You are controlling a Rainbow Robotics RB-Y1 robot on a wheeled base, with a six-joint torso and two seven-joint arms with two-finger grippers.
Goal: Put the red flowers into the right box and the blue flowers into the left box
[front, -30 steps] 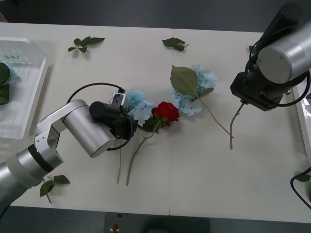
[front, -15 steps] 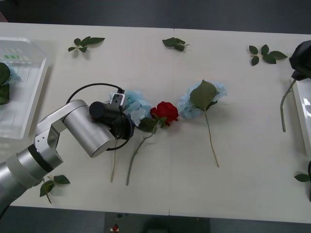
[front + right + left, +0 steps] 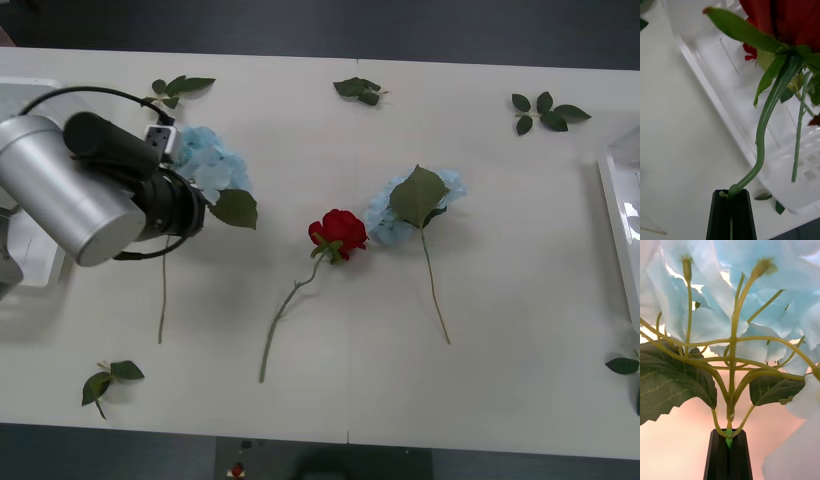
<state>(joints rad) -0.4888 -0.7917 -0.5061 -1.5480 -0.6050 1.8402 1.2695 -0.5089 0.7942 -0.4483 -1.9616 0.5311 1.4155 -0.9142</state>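
Observation:
My left gripper (image 3: 729, 452) is shut on the stem of a pale blue flower (image 3: 752, 296). In the front view that blue flower (image 3: 205, 165) hangs above the table left of the middle beside the left arm's wrist (image 3: 165, 200), its stem trailing down. The left box (image 3: 30, 262) peeks out behind that arm. My right gripper (image 3: 730, 210) is shut on the green stem of a red flower (image 3: 782, 18), held over the white right box (image 3: 711, 56), where another stem (image 3: 799, 142) lies. One red flower (image 3: 340, 232) and one blue flower (image 3: 385, 218) lie mid-table. The right box (image 3: 618, 230) sits at the right edge.
Loose green leaf sprigs lie at the back left (image 3: 178, 88), back middle (image 3: 358, 90), back right (image 3: 545, 108), front left (image 3: 108, 382) and front right (image 3: 622, 365). The red flower's stem (image 3: 285, 320) and the blue one's stem (image 3: 435, 295) run toward the table's front edge.
The left arm has lifted its blue flower from beside the red one and carried it left and back. The right arm has left the front view with its red flower.

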